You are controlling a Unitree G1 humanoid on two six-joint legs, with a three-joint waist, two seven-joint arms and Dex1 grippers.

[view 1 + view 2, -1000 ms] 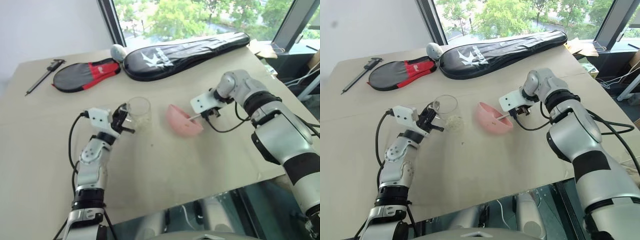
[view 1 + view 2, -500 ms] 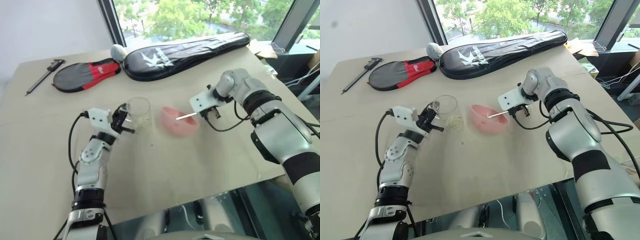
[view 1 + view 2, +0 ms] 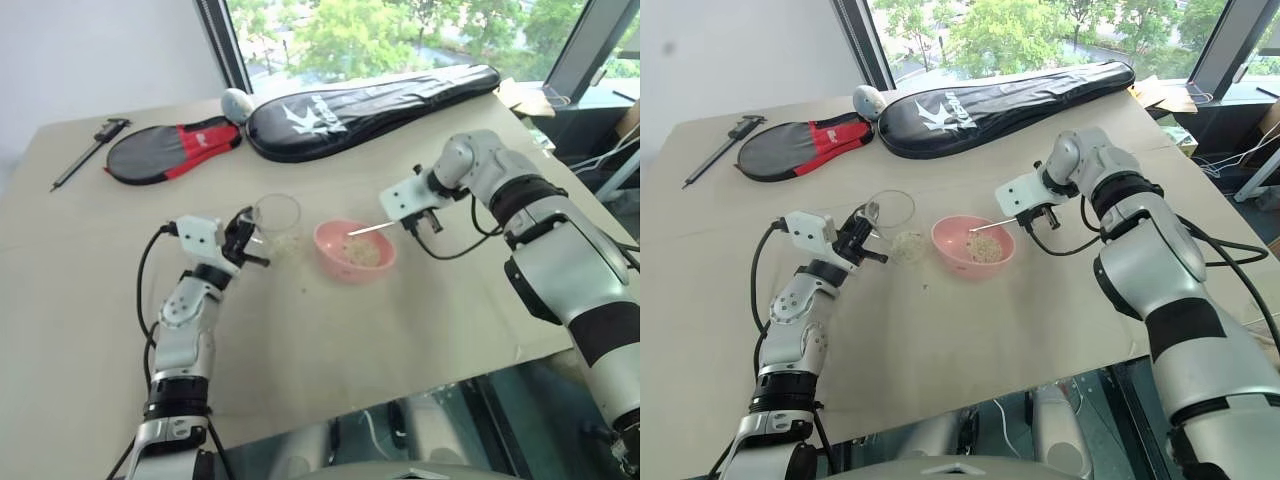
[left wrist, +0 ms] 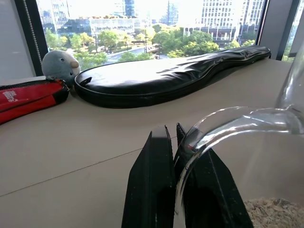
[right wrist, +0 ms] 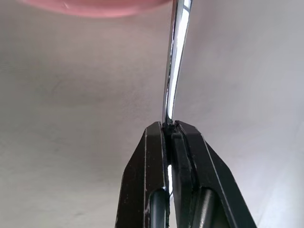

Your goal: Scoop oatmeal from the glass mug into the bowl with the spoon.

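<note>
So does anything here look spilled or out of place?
Nothing much. The bowl sits upright with oatmeal inside. A few pale flecks that may be stray flakes lie on the table beside the glass mug.

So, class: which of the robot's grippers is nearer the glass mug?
Left. The left gripper is clamped on the mug's handle; the right gripper holds the spoon over the bowl, beyond it.

Bright daylight pouring in from the window point(image 3: 400, 30) at the back, greenery outside a bit washed out. Desk point(image 3: 420, 330) evenly lit, only soft faint shadows. Glare streak on the spoon point(image 5: 175, 57) handle in the right wrist view, pink rim beyond it blurred. Glass mug point(image 4: 247, 142) edge up close smeared, probably out of focus. Slight bending at the head views' edges.
</note>
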